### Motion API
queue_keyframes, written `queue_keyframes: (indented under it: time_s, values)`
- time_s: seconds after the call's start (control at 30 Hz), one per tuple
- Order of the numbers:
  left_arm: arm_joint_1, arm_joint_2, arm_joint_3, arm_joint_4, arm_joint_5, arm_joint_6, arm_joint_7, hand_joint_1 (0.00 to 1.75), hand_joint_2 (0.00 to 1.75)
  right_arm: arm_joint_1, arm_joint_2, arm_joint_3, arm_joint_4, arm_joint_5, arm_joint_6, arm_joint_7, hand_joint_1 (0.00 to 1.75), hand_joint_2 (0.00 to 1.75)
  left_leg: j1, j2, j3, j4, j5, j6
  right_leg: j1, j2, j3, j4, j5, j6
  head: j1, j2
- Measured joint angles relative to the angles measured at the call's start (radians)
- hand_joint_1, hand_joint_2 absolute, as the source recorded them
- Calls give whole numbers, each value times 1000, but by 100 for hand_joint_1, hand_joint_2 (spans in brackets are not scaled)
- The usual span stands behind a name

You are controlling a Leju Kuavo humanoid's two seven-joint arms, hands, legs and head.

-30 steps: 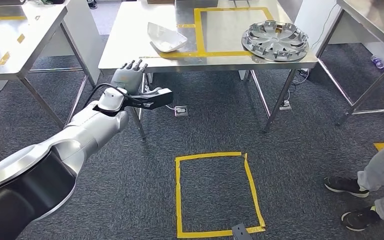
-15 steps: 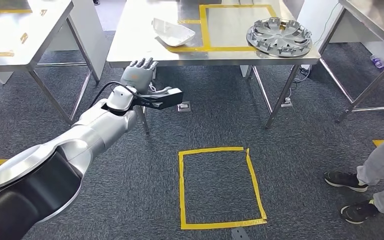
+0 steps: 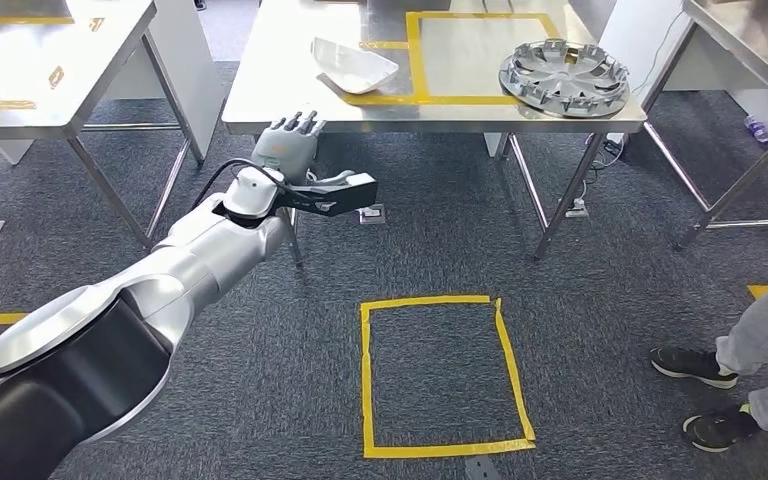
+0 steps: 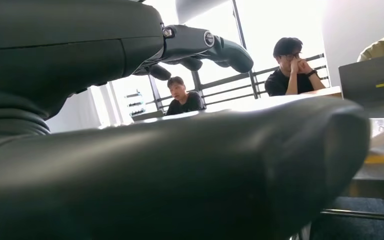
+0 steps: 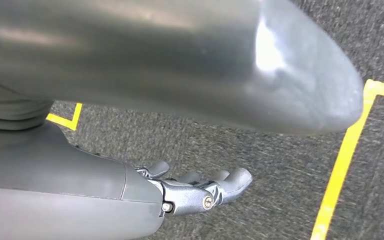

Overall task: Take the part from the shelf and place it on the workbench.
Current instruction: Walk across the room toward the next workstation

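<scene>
From the head view, the white part [image 3: 353, 63] already lies on the tabletop [image 3: 270, 95], long axis running left-right. Our left hand [image 3: 288, 145] hangs empty, fingers apart. The right wrist view shows our right hand [image 5: 200, 187] loosely open over the carpet.

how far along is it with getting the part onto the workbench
Looks mostly done: a white part and a silver wheel cover lie on the steel workbench, the white part beside the yellow taped square. Nothing is in hand: the left hand hangs empty below the bench edge, and the right hand is empty over the carpet. I see nothing left.
</scene>
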Motion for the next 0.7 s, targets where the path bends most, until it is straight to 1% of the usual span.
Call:
queue_keyframes:
  time_s: [0.03, 0.07, 0.1, 0.13, 0.17, 0.2, 0.23, 0.27, 0.3, 0.33, 0.37, 0.4, 0.43, 0.47, 0.5, 0.53, 0.57, 0.6, 0.63, 0.67, 0.7]
  values:
    - [-2, -2, 0, 0, 0, 0, 0, 0, 0, 1, 0, 0, 0, 0, 0, 1, 0, 0, 1, -1, 1, 0, -2, -2, -2, 3, -38, 69, -28, 3, 2, 0]
    - [-1, -3, 0, 0, 0, -1, 1, 0, 0, 2, 0, 0, 0, 0, 0, 1, 0, 0, 2, -2, 3, 1, -5, -5, -5, 4, -76, 136, -50, 8, 2, 0]
    - [0, -5, 0, 0, 0, -2, 0, 0, 0, 4, -1, 0, 0, 0, 0, 2, 0, 0, 4, -3, 6, 2, -9, -11, -8, 4, -102, 177, -58, 14, 3, 0]
    - [3, -6, 0, 0, 0, -3, 0, 0, 0, 5, -2, 0, 0, 0, 0, 3, 0, 0, 9, -4, 12, 4, -14, -19, -12, 4, -109, 178, -45, 21, 3, 0]
    - [4, -6, 0, 0, -1, -5, 0, 0, 0, 7, -3, 0, 0, 0, 0, 4, 0, 0, 15, -5, 20, 7, -22, -28, -17, 4, -94, 138, -14, 27, 3, 0]
    - [4, -7, 1, -1, -1, -5, -1, 0, 0, 8, -4, -1, 0, -1, 0, 4, 0, 0, 22, -5, 28, 11, -33, -39, -23, 3, -63, 68, 26, 34, 3, 0]
    - [4, -9, 1, -1, -2, -6, -1, 0, 0, 9, -3, -1, 1, -2, 0, 5, 0, 0, 26, -5, 35, 15, -44, -51, -25, 3, -33, 4, 50, 40, 7, 0]
    - [3, -11, 1, -2, -2, -6, -1, 0, 0, 10, -3, -1, 2, -3, 0, 6, 0, 0, 28, -5, 39, 17, -53, -62, -25, 1, -9, -44, 56, 36, 12, 0]
    - [3, -13, 1, -2, -3, -7, -1, 0, 0, 11, -3, -2, 2, -5, 0, 6, 0, 0, 27, -4, 42, 14, -61, -72, -24, 1, 3, -69, 51, 26, 15, 0]
    - [3, -15, 2, -3, -3, -7, -3, 0, 0, 12, -2, -3, 3, -6, 0, 6, 0, 0, 25, -4, 47, 10, -63, -81, -21, 2, 7, -72, 34, 13, 16, 0]
    - [4, -16, 4, -4, -4, -8, -7, 0, 0, 13, -3, -4, 3, -7, -1, 6, 0, 0, 25, -4, 52, 7, -61, -88, -20, 1, 12, -72, 28, -5, 14, 0]
    - [4, -17, 6, -5, -5, -8, -12, 0, 0, 15, -3, -5, 3, -8, -1, 5, 0, 0, 26, -4, 51, 15, -55, -95, -20, 1, 19, -72, 26, -16, 9, 0]
    - [5, -18, 9, -6, -8, -9, -18, 0, 0, 16, -3, -6, 3, -9, -1, 3, 0, 0, 27, -3, 39, 46, -41, -100, -20, 2, 29, -73, 21, -27, 6, 0]
    - [6, -19, 12, -7, -10, -9, -23, 0, 0, 16, -3, -6, 3, -9, -2, 2, 0, 0, 28, -2, 9, 98, -33, -102, -19, 2, 41, -75, 15, -35, 3, 0]
    - [9, -19, 14, -7, -13, -9, -26, 0, 0, 16, -4, -6, 3, -9, -2, 1, 0, 0, 27, -1, -32, 163, -38, -102, -17, 3, 53, -79, 7, -43, 0, 0]
    - [14, -18, 16, -7, -16, -10, -29, 0, 0, 17, -4, -7, 3, -10, -2, 1, 0, 0, 25, 0, -76, 227, -59, -100, -13, 6, 66, -83, -1, -48, -2, 0]
    - [20, -18, 17, -6, -17, -12, -31, 0, 0, 17, -4, -7, 3, -10, -2, 0, 0, 0, 21, 0, -116, 275, -93, -96, -9, 8, 79, -85, -11, -51, -4, 0]
    - [24, -17, 18, -5, -18, -13, -31, 0, 0, 18, -4, -7, 3, -10, -2, 0, 0, 0, 17, 0, -146, 297, -124, -91, -4, 12, 92, -85, -21, -54, -6, 0]
    - [27, -17, 18, -5, -18, -14, -32, 0, 0, 18, -4, -8, 3, -10, -2, 0, 0, 0, 12, 0, -164, 293, -135, -82, 2, 15, 105, -86, -31, -57, -8, 0]
    - [28, -17, 20, -4, -19, -15, -32, 0, 0, 19, -4, -8, 3, -10, -2, 1, 0, 0, 5, -1, -169, 260, -117, -71, 9, 17, 119, -86, -42, -60, -9, 0]
    - [27, -17, 22, -4, -20, -15, -32, 0, 0, 19, -4, -8, 3, -10, -2, 0, 0, 0, -4, -1, -162, 202, -68, -56, 15, 19, 135, -86, -53, -63, -10, 0]
